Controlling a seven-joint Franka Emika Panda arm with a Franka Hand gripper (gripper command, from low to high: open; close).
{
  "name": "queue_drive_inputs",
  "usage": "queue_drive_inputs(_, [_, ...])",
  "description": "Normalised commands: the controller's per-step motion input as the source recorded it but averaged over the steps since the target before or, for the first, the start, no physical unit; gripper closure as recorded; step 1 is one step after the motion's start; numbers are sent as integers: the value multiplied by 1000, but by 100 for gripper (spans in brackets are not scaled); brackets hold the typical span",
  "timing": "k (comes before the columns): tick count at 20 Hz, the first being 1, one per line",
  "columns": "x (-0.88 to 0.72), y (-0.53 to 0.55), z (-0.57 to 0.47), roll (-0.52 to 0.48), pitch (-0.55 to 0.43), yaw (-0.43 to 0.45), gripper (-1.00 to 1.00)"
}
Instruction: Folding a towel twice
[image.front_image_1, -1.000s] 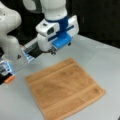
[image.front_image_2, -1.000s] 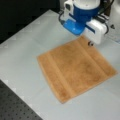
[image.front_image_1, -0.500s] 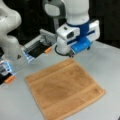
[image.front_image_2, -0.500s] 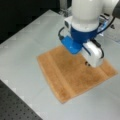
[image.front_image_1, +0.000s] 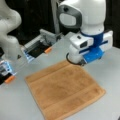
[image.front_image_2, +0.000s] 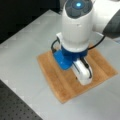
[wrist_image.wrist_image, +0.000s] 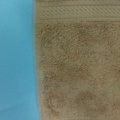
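The orange-brown towel (image.front_image_1: 65, 90) lies flat and unfolded on the grey table, a faint stripe band running along its edges. In one front view my gripper (image.front_image_1: 78, 58) hangs over the towel, above its far corner at the view's right. From the other side the gripper (image.front_image_2: 83, 75) covers the middle of the towel (image.front_image_2: 53, 75). Its fingers are hidden under the hand. The wrist view shows no fingers, only the towel (wrist_image.wrist_image: 80, 70), its left edge and a woven band along the top.
A second white arm (image.front_image_1: 10, 30) stands at a front view's left, with a grey device (image.front_image_1: 40, 46) and small orange parts (image.front_image_1: 10, 79) beside it. A dark perforated board (image.front_image_2: 15, 105) borders the table (image.front_image_2: 20, 55) at a front view's bottom left.
My arm has swung from behind the towel toward a front view's right and come down over the towel. The towel lies as before.
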Motion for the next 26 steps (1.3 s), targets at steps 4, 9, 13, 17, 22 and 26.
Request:
queue_drive_inputs(4, [403,79,-73,-253,172,-118,-100])
queue_drive_inputs(9, [364,130,32,-180,164,-148,-100])
queue_drive_inputs(13, [442,174,-25,-120,144,-200,-100])
queue_drive_inputs(17, [584,120,-99,-158,178,-191,-100])
queue_drive_inputs(22, [649,23,-25,-141,241,-173,-100])
queue_drive_inputs(26, [613,53,-16,-233,199,-172,-100])
